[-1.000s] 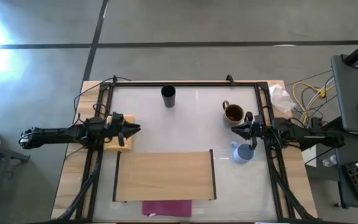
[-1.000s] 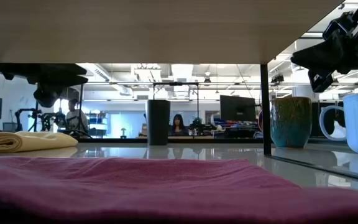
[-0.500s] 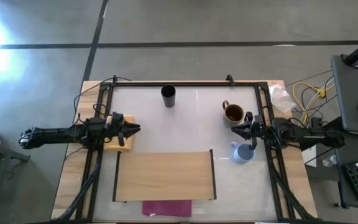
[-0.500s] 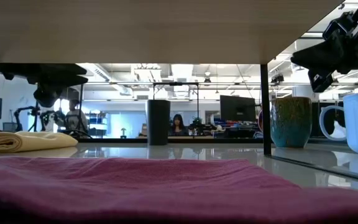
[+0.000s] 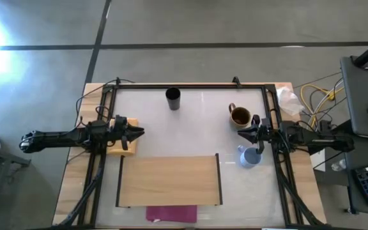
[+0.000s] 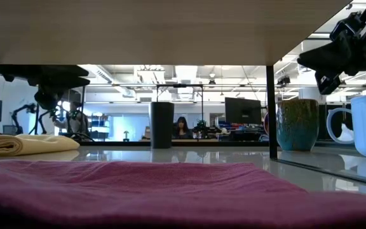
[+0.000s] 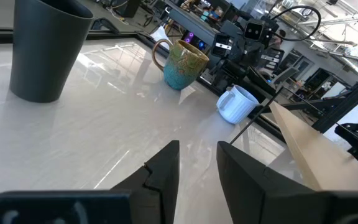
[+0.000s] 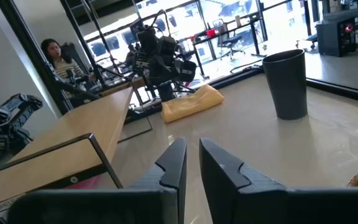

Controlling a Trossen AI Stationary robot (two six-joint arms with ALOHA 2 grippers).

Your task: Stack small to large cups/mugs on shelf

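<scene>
We judge the black cup [image 5: 172, 98] light, rigid and slick; our narrow-fingered right gripper [image 5: 242, 135] should clasp its wall.

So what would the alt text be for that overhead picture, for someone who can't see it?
Seen from above, a black cup, a brown mug and a pale blue mug stand on a white table, none on the wooden shelf. The left pincer hovers over a yellow cloth; the right pincer sits between the two mugs.
</scene>
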